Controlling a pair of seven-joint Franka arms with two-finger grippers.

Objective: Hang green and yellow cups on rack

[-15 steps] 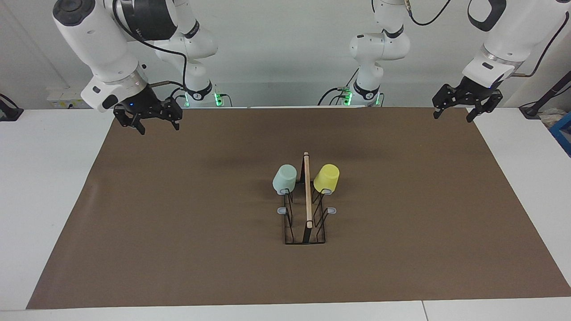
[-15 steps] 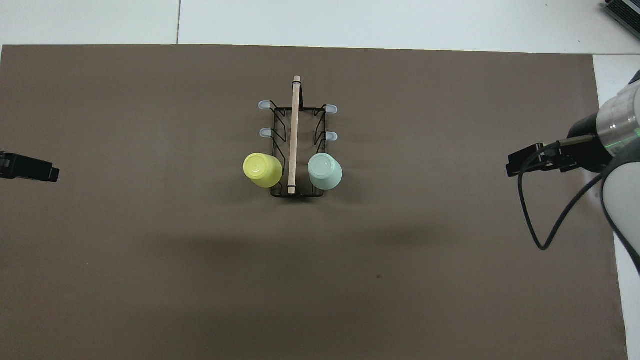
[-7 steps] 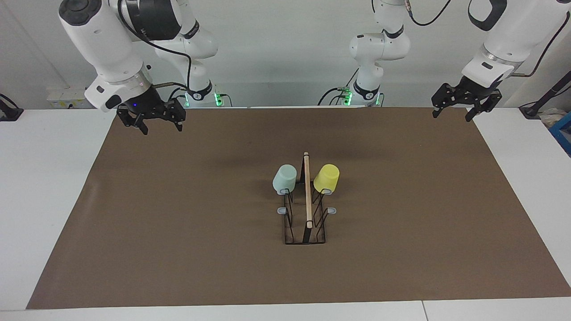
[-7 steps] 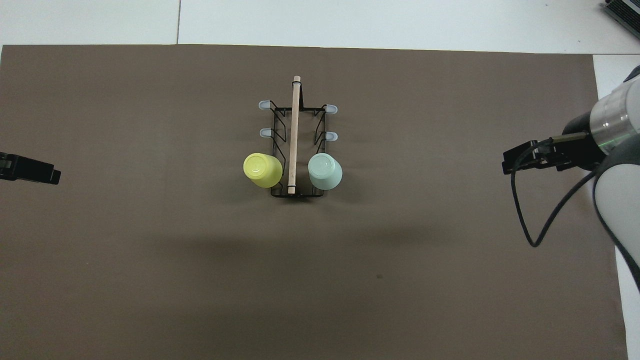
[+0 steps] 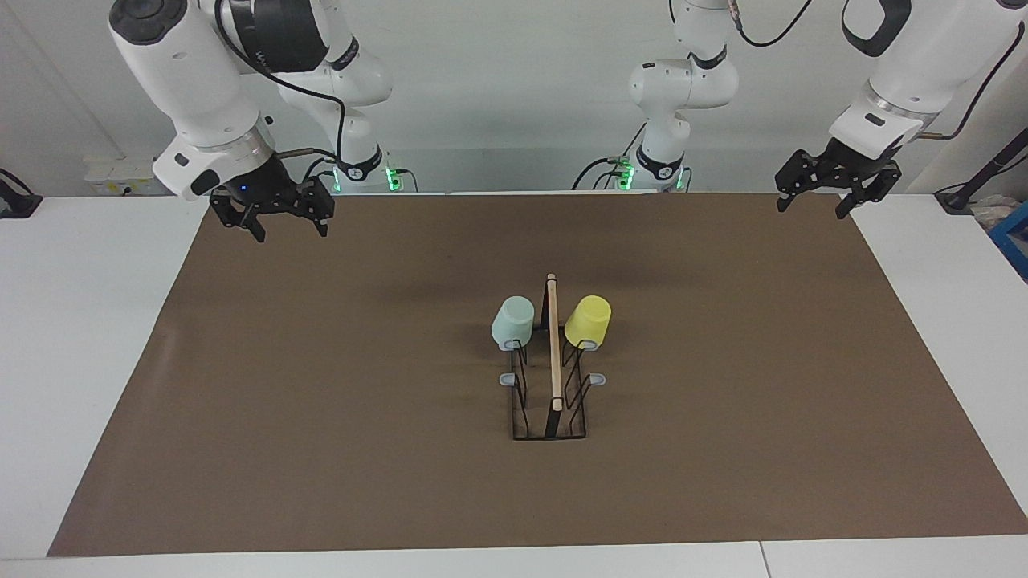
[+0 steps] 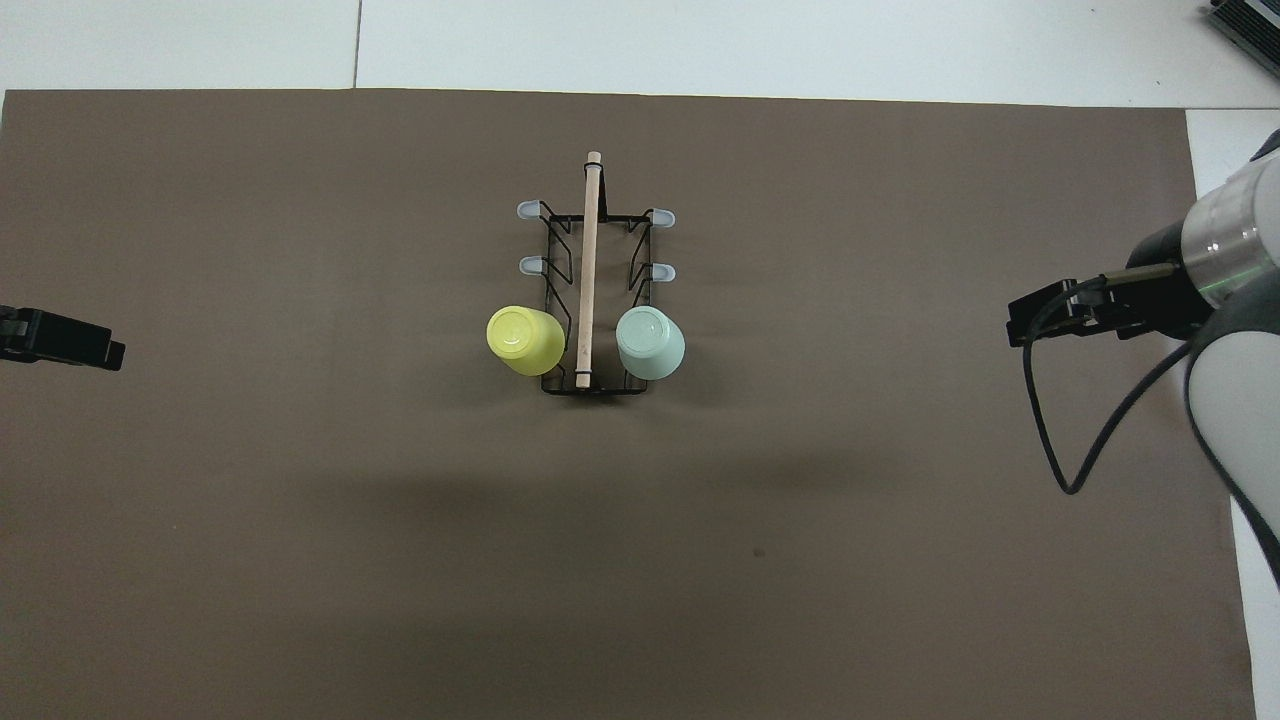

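The pale green cup (image 5: 512, 321) and the yellow cup (image 5: 588, 319) hang upside down on the black wire rack (image 5: 553, 353), one on each side of its wooden rod, on the prongs nearest to the robots. The overhead view shows the green cup (image 6: 650, 342), the yellow cup (image 6: 524, 340) and the rack (image 6: 588, 270) the same way. My right gripper (image 5: 287, 230) is open and empty, up in the air over the mat's corner at the right arm's end. My left gripper (image 5: 811, 209) is open and empty over the mat's corner at the left arm's end.
A brown mat (image 5: 321, 401) covers most of the white table (image 5: 80, 321). The rack's other grey-tipped prongs (image 5: 507, 379) are bare. A blue object (image 5: 1013, 233) lies at the table's edge at the left arm's end.
The right gripper has stayed in place over the mat's corner. The left gripper has stayed at the same height. The cups and rack have not moved.
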